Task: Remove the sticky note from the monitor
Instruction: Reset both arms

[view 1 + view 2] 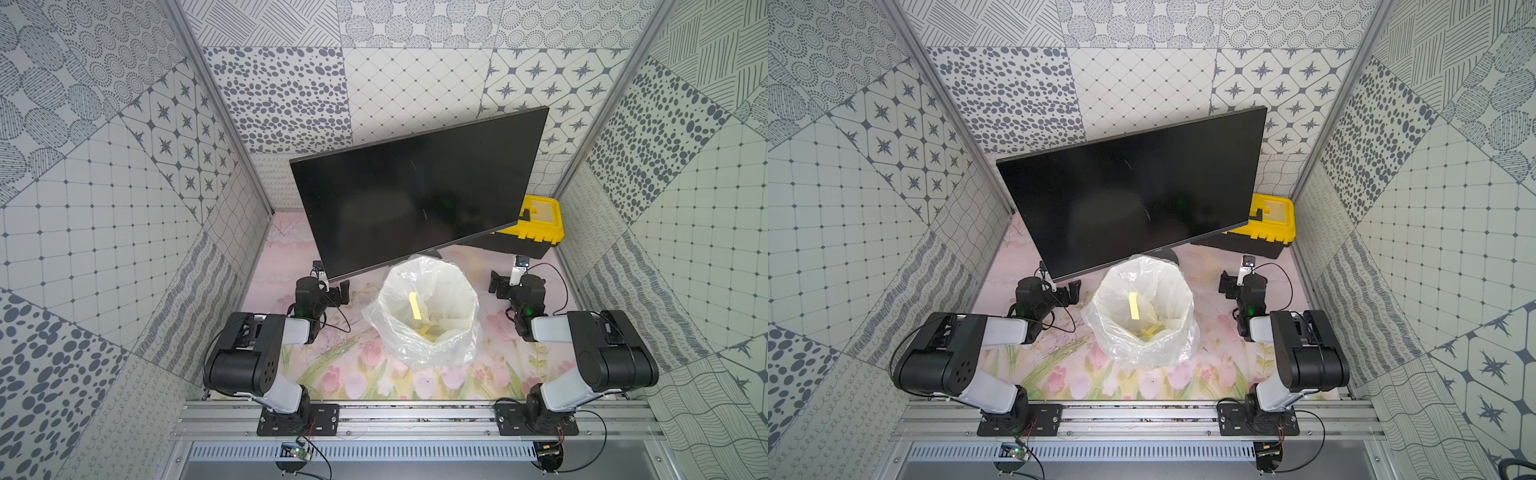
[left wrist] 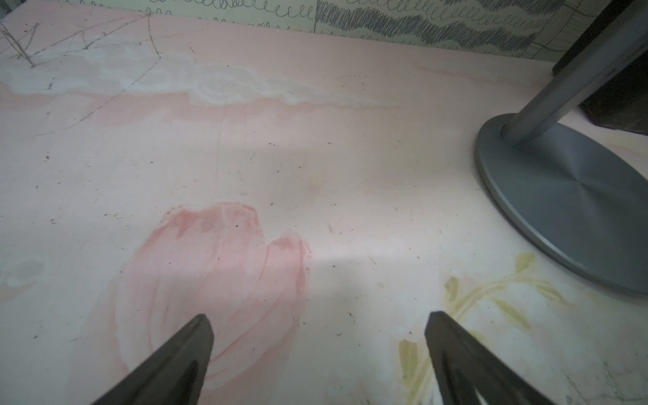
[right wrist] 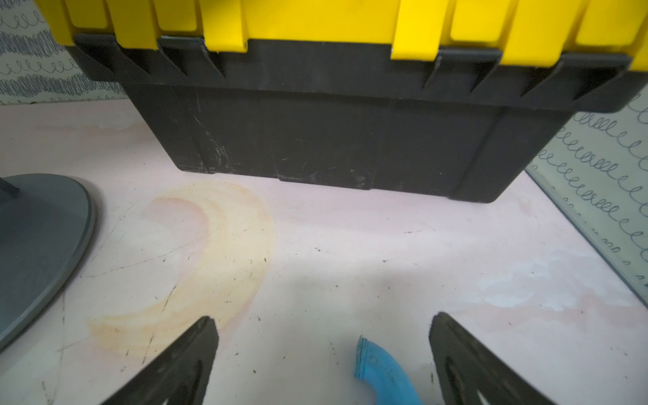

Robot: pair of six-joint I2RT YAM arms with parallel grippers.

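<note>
Monitor point(image 1: 415, 195) stands tilted at the back of the flowered table point(image 1: 332, 374), its screen plain black in both top views and its round grey stand point(image 2: 561, 200) flat on the table. Just in front of it, a bin point(image 1: 455, 286) lined with a clear bag holds a yellow sticky note point(image 1: 414, 306) leaning on the liner. Both arms sit folded low on either side of the bin. The left gripper point(image 2: 317, 322) and the right gripper point(image 3: 322, 322) hover over the table with jaws wide apart, holding nothing. A toolbox point(image 3: 333, 133) sits just beyond the right gripper.
</note>
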